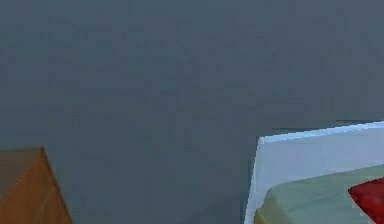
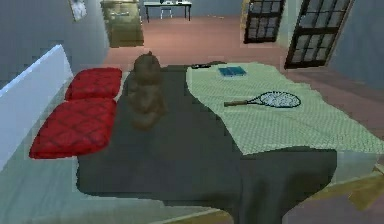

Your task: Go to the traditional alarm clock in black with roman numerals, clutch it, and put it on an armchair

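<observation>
A grey wall [image 1: 170,80] stands close ahead in the forward view. A bed [image 2: 230,140] with a dark blanket and a pale checked cover lies across the arm side view. Two red pillows [image 2: 80,110] rest by its white headboard [image 2: 30,95]. A brown dog-like figure [image 2: 147,88] sits on the bed. A tennis racket [image 2: 268,100] and a blue book [image 2: 232,72] lie on the checked cover.
A wooden furniture corner [image 1: 30,190] shows at the forward view's lower left. The white headboard [image 1: 310,160] and a red pillow [image 1: 368,195] show at its lower right. Beyond the bed stand a wooden cabinet [image 2: 122,22], a desk [image 2: 168,8] and dark paned doors [image 2: 318,30].
</observation>
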### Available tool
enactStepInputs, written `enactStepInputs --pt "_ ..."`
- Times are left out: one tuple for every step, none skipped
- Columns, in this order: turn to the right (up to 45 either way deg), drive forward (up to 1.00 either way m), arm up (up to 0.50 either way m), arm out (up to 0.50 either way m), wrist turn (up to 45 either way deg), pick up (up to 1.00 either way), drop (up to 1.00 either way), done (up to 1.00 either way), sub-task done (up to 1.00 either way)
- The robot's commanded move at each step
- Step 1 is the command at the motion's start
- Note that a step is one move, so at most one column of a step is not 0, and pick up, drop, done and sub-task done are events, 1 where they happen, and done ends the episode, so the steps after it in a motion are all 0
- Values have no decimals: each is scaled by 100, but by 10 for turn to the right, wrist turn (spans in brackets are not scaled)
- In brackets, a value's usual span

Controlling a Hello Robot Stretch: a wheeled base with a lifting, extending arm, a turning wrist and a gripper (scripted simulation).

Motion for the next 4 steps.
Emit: enactStepInputs --pt "0 5 0 0 0 0 0 0 0" --pt "-450 0 0 0 0 0 0 0 0" --pt "-450 0 0 0 0 0 0 0 0" --pt "-450 0 0 0 0 0 0 0 0"
